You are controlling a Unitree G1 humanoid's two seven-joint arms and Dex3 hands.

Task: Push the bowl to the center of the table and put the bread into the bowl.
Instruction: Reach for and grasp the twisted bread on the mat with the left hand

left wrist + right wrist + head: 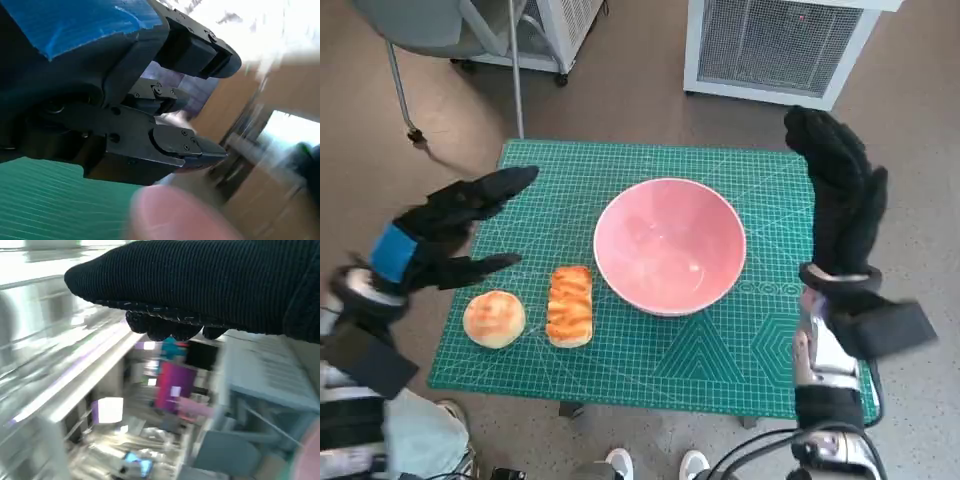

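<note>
A green mat (pixel 720 360) is seen carrying the pink bowl (pixel 669 245) near its middle; the long bread (pixel 570 305) lies just left of the bowl, a round bun (pixel 494 318) further left. The left hand (pixel 450 232) is held empty, fingers apart, left of the bowl; the right hand (pixel 840 195) is raised flat and empty to the bowl's right.

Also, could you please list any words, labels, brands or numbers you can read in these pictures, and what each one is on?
None can be read.
Green cutting mat: grid lines and geometric shapes only; any printed figures are too small to make out.
Blurred background in the right wrist view: bright patches, nothing legible.
</note>
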